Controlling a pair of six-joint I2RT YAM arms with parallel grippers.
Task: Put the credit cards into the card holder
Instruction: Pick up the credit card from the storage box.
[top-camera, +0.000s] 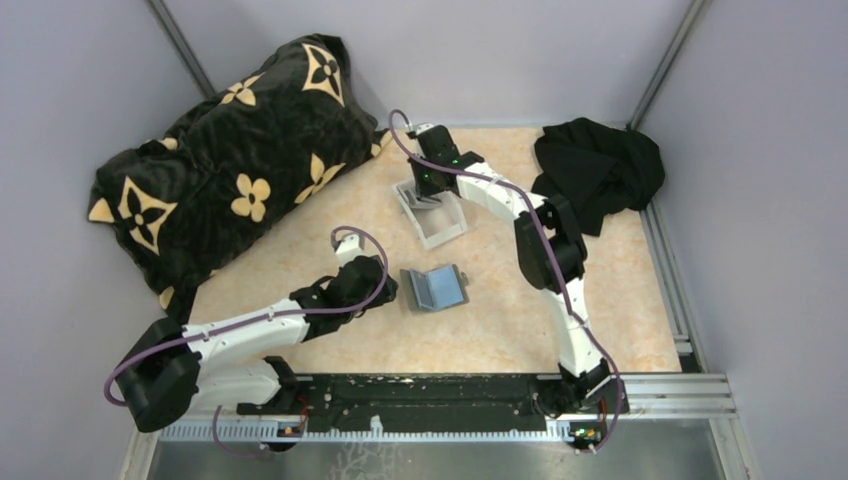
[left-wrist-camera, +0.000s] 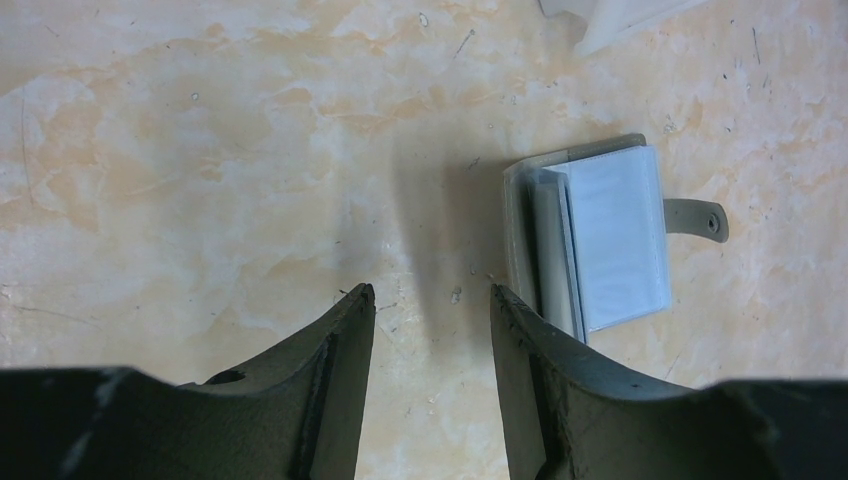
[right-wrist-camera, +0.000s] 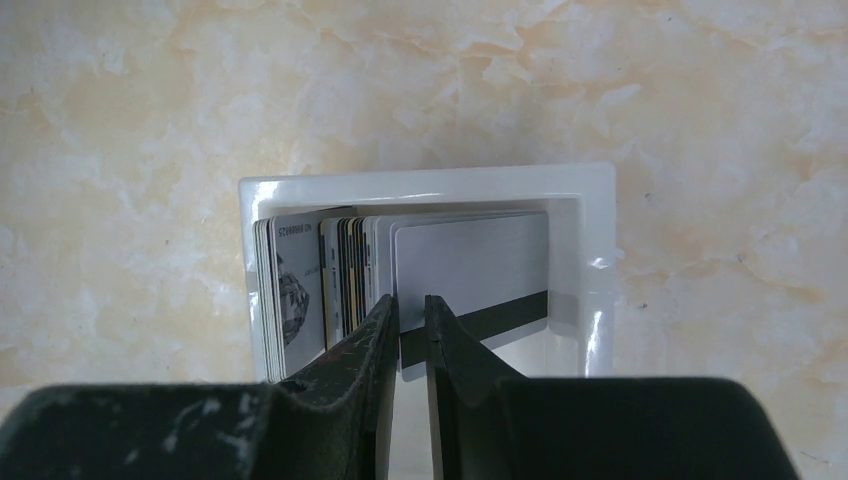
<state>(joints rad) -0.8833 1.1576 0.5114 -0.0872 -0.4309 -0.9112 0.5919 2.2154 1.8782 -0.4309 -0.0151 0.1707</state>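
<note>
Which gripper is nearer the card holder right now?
Left. The left gripper sits just beside the card holder. The right gripper is farther back at the white tray, jaws astride a silver credit card.

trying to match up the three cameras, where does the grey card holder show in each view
top external: the card holder lies open near the table's middle, just below the white tray.
left wrist: right of centre, open, its strap tab pointing right.
right wrist: not in it.
shared landmark: the white tray, cut off at the top edge in the left wrist view and in the centre of the right wrist view.
</note>
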